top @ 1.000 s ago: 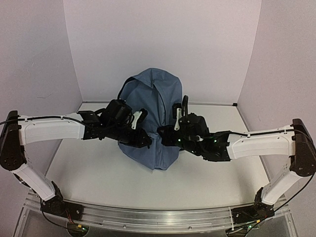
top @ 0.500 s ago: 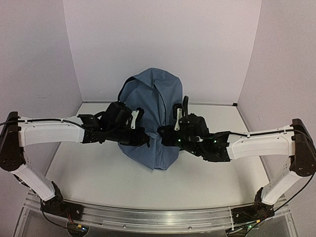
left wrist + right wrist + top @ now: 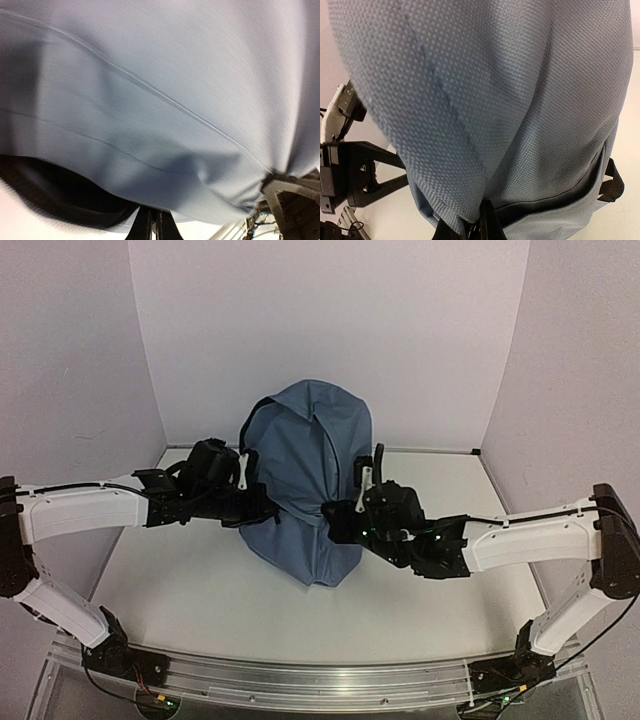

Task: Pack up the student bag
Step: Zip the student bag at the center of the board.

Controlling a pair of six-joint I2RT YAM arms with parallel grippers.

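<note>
Both clamp the bag (image 3: 312,455): left gripper (image 3: 151,226), right gripper (image 3: 485,220); you move the left one quickly to the left, hold the right one almost still, no jerks

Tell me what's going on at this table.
Two robot arms are working on a blue backpack that stands on the table. The left gripper is closed on fabric low on the bag's left side. The right gripper is pinched on a fabric edge low on its right.
</note>
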